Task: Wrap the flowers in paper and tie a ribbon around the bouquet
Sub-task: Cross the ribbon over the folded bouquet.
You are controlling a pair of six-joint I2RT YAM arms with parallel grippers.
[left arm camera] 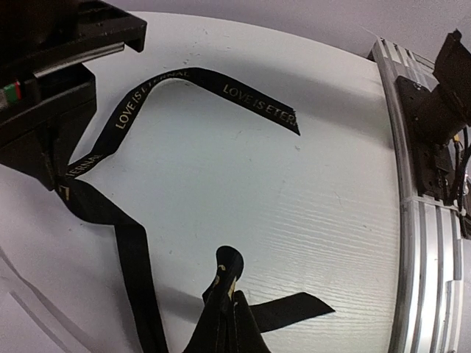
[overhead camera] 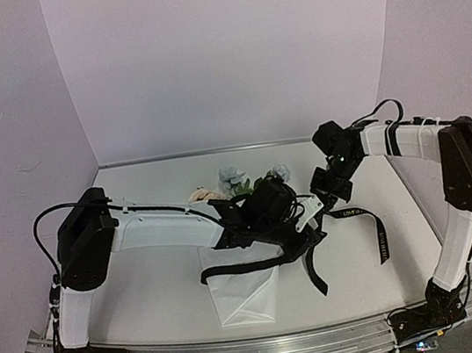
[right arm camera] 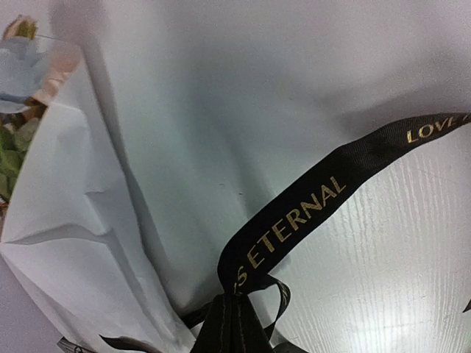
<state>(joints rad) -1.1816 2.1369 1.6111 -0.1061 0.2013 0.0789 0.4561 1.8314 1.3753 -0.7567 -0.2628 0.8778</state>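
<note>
A robot lab bench: white table (overhead camera: 163, 285), plain lilac screen walls (overhead camera: 227, 53), aluminium mounting rail (overhead camera: 262, 350).

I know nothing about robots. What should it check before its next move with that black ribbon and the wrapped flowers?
1. Left hand pinches the ribbon: ok.
2. Right hand pinches the ribbon: ok.
3. Paper wrapped round the flowers: ok.
4. Ribbon crosses the paper: ok.
5. Knot tied: cannot tell, no view shows it.
</note>
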